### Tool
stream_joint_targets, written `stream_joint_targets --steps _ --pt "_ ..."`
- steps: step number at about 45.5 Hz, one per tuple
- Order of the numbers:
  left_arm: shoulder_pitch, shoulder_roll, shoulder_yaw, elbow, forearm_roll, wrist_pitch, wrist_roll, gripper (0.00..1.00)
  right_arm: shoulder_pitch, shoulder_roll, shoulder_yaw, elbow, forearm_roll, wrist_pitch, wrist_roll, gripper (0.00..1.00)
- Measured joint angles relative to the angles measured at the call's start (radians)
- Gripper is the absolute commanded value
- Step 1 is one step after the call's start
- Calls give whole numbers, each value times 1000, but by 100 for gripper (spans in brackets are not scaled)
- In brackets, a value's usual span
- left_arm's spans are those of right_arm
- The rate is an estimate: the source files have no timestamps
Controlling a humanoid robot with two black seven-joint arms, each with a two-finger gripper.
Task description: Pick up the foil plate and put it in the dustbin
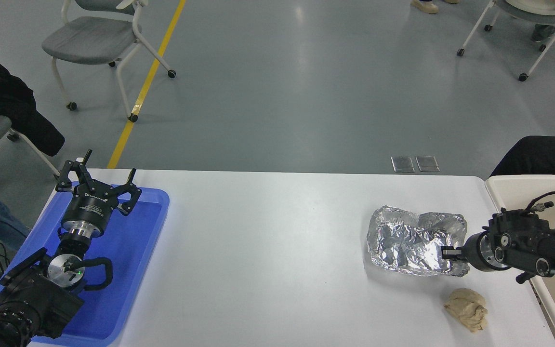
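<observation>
White table [268,250] | foil plate [412,238] (crumpled) | grey floor [282,86], wheeled chairs [99,43]

Grey floor [277,86] w/ yellow line [150,79], 2 wheeled chairs [99,41].

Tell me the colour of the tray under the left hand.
Blue; the tray shows plainly in the head view.

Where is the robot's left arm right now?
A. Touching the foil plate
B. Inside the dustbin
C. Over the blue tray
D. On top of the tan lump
C. The left end effector sits above the blue tray at the table's left side, far from the foil plate, the dustbin and the tan lump.
</observation>
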Motion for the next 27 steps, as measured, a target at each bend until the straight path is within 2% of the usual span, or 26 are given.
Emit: stream_joint_targets --steps 14,19,27 --pt "0 0 0 0 0 0 0 100 228 -139 -116 184 28 50 -1 0" --pt "0 0 0 1 0 0 0 100 404 -196 -230 293 63 84 -2 0" --pt "0 0 0 1 0 0 0 100 711 -227 -426 436 130 133 -1 0"
